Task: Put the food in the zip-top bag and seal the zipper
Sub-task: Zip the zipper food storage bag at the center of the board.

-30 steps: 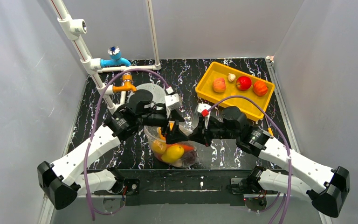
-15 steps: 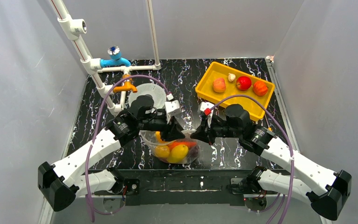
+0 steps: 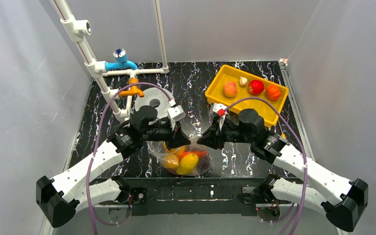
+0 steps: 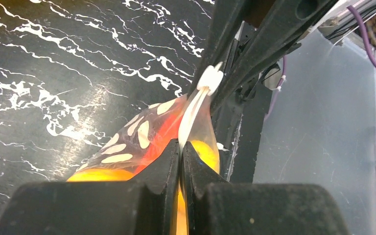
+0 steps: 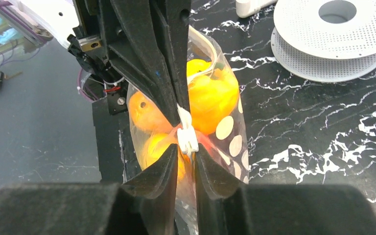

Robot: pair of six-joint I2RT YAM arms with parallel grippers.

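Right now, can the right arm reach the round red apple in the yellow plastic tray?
Probably not yet: right gripper is shut on the zipper of the clear dotted bag. Once released, the way to the red apple looks open.

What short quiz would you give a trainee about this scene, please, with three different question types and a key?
1. True or false: the left gripper and the right gripper are both shut on the zipper of the bag.
2. How many pieces lie in the yellow tray? A two, B four, C six.
3. Fill in: the fruit in the bag looks mostly orange and ___.
Key: 1 true; 2 B; 3 yellow.
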